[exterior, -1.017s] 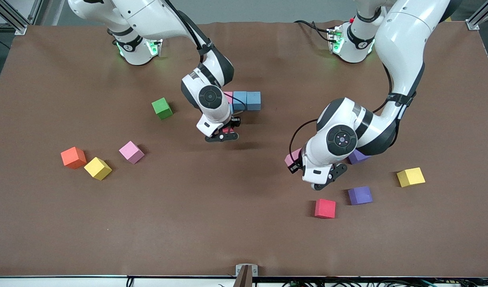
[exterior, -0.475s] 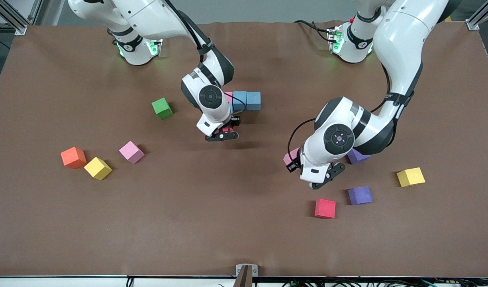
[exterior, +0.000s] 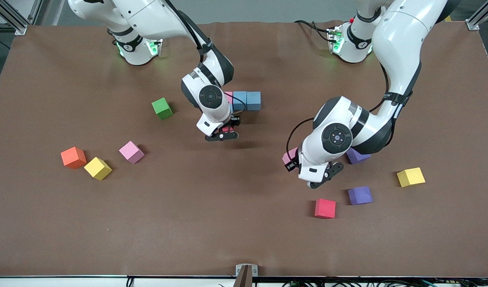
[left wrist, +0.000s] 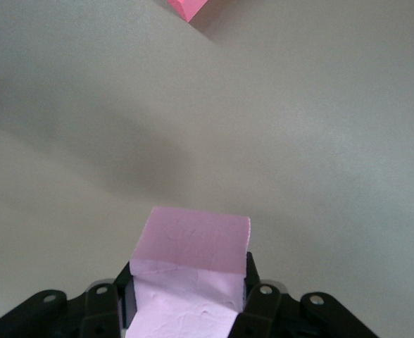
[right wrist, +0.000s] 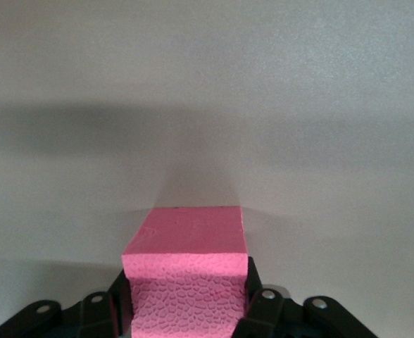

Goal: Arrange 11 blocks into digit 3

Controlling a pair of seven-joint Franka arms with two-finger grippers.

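row pink cube (exterior: pixel 228 95): mostly hidden by the right arm's wrist; only a sliver shows beside the two light blue cubes (exterior: pixel 246 100).
red cube at right gripper (exterior: pixel 228 128): only a small patch shows under the wrist in the front view; lower part cut off by the right wrist view's edge.
held pink cube (left wrist: pixel 191 262): lower part cut off by the left wrist view's edge; front view shows one corner.
purple cube (exterior: pixel 357 156): half covered by the left arm.
cube at frame edge (left wrist: pixel 188 6): cut off, a pinkish corner only.
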